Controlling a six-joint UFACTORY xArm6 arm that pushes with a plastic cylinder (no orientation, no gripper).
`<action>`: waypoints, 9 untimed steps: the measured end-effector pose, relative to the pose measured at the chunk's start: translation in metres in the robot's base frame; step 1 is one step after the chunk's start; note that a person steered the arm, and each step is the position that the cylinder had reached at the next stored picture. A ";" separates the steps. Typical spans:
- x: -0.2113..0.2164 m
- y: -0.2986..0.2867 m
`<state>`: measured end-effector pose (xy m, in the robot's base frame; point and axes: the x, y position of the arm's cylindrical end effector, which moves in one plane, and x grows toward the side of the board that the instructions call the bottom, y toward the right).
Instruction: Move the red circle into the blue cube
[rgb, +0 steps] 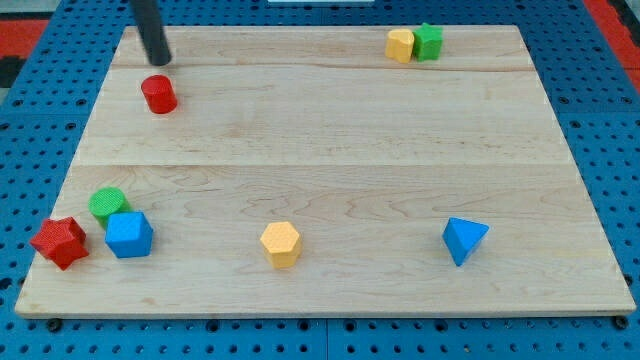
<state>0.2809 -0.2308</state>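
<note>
The red circle is a short red cylinder near the view's top left of the wooden board. The blue cube sits near the view's bottom left, well below the red circle. My tip is just above the red circle, a small gap apart from it, on the side away from the blue cube.
A green cylinder touches the blue cube's upper left. A red star-shaped block lies left of the cube. A yellow hexagon and a blue triangle sit along the bottom. A yellow block and green block touch at the top right.
</note>
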 end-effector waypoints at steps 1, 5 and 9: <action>0.062 0.027; 0.166 0.084; 0.169 0.132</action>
<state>0.4504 -0.0987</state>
